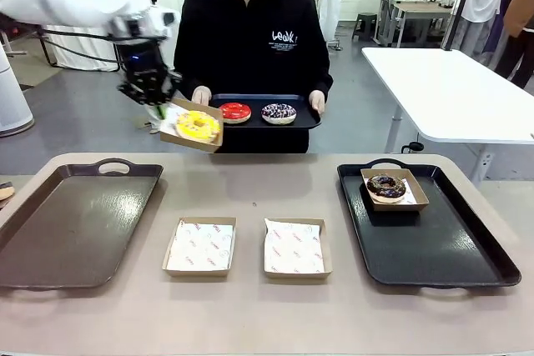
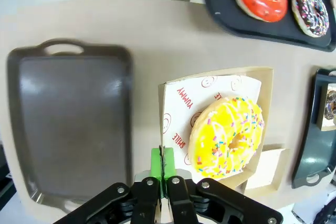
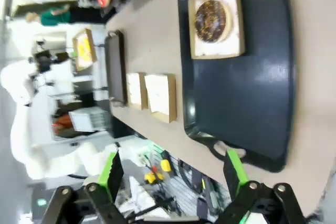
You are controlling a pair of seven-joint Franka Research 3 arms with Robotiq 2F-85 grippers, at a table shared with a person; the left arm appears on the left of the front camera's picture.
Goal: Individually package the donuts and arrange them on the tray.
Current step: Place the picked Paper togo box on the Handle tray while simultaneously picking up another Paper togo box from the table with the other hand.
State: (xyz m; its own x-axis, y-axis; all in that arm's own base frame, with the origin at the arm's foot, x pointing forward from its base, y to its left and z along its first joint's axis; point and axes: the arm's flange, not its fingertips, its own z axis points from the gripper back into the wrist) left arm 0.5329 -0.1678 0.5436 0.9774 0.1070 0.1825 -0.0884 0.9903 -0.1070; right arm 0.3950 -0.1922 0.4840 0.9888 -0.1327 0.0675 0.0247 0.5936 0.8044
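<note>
Our left gripper [image 2: 163, 156] pinches the box [image 2: 267, 98] holding the yellow donut [image 2: 228, 137]; our right gripper [image 3: 173, 166] is spread. The chocolate donut [image 1: 386, 186] is trayed; beyond our fingertips the red donut [image 1: 234, 111] and sprinkled donut [image 1: 279, 112] are unboxed.

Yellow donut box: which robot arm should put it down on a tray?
Left. The left pincer is shut on the box's edge, holding the yellow donut in the air, close to the brown tray. The right pincer is open and holds nothing.
</note>
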